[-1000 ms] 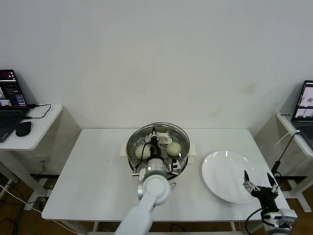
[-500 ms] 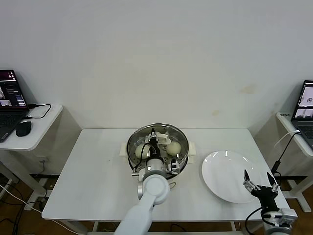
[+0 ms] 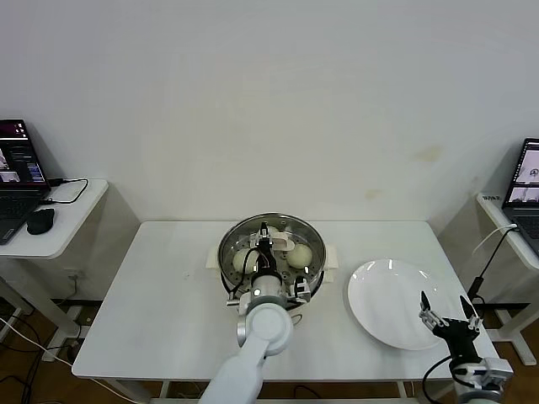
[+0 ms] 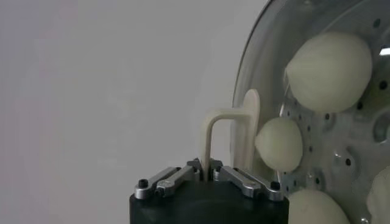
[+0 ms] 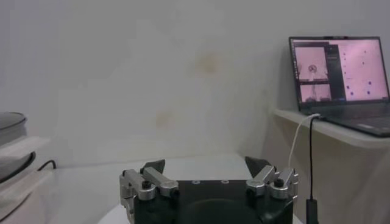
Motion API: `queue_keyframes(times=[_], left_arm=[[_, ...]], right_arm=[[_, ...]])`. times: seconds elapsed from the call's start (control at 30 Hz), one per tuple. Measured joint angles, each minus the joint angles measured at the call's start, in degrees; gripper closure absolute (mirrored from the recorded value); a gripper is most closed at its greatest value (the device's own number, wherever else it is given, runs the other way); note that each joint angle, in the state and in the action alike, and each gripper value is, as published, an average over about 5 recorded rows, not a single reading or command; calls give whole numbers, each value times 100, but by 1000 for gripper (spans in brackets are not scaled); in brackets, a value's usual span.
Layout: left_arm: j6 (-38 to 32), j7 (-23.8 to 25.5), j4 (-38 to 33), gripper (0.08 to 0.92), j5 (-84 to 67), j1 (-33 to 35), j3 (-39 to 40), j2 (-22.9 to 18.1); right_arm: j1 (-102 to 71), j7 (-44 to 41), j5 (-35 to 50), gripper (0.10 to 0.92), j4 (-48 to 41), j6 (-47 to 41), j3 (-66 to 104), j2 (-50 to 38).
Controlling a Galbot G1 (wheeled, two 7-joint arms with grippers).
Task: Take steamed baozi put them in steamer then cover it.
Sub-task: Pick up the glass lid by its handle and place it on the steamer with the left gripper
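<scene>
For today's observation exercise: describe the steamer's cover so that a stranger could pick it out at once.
On the white table, find the shiny steel steamer at the middle, left of the flat white plate. The cover sits over it, its cream bar handle pinched by the left tool. Unlike the plate, it is clear glass, with baozi visible through it.

Premises present as a robotics test lab or office room. A plain white table (image 3: 152,311) stands against a bare white wall (image 3: 269,101). Either side of that table, side desks carry open laptops (image 3: 17,181) (image 5: 340,82) with trailing cables (image 3: 72,192).
</scene>
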Motion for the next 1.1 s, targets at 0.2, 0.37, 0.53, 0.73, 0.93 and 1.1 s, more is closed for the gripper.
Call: queue_keyframes(times=[0.2,0.37,0.53,0.73,0.93,1.1], left_arm=[[-1,-9,19,852,13,5,4,0],[-3,-1,2,852,34,34,28,0],[-7,35,-44,794,42,32,80,0],[-11,138,-233,622,6,100,155,11],[-8,335,-590,449,42,204,236,38],[-6,545,-930,310,99,322,309,73]], right_arm=[[-3,-5,1,203,-1,10,7,12],[-10,-9,11,203,1,18,20,10],[-6,-11,28,203,14,18,38,7],[-6,-14,43,203,18,18,67,-11],[-9,-15,51,203,21,13,87,-23],[-18,-13,61,203,20,6,119,-53]])
